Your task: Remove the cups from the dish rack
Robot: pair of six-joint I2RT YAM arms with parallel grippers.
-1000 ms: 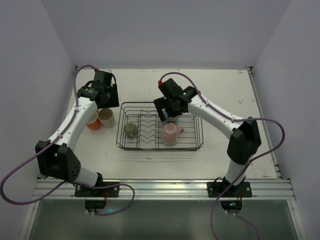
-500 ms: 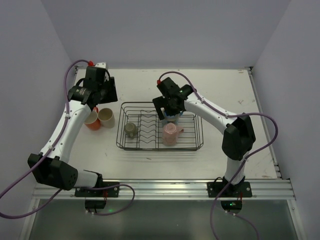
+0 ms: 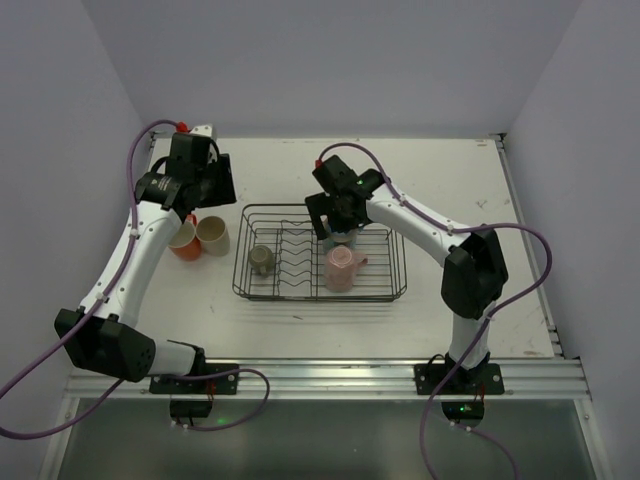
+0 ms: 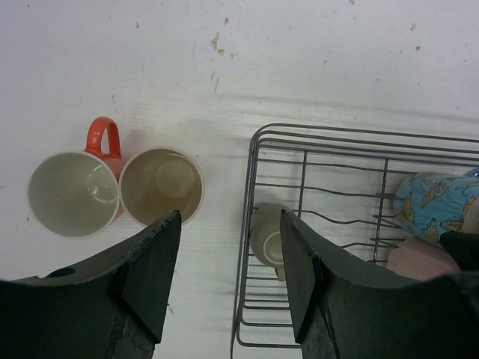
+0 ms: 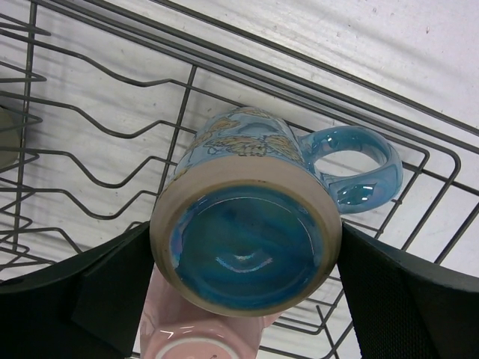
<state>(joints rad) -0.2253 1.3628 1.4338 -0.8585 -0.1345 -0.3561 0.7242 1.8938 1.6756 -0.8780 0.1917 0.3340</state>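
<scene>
L hand [image 4: 230, 221] shifted slightly toward 10 o'clock, spread, empty; R hand [image 5: 245, 239] spread astride upturned light blue mug [image 5: 239, 153], pink mug [image 5: 198, 340] at its 6 o'clock.

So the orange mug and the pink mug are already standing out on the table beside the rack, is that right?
Not quite. Standing beside the orange mug on the table is a beige mug, not a pink one, as the left wrist view shows. The pink mug sits inside the rack.
</scene>
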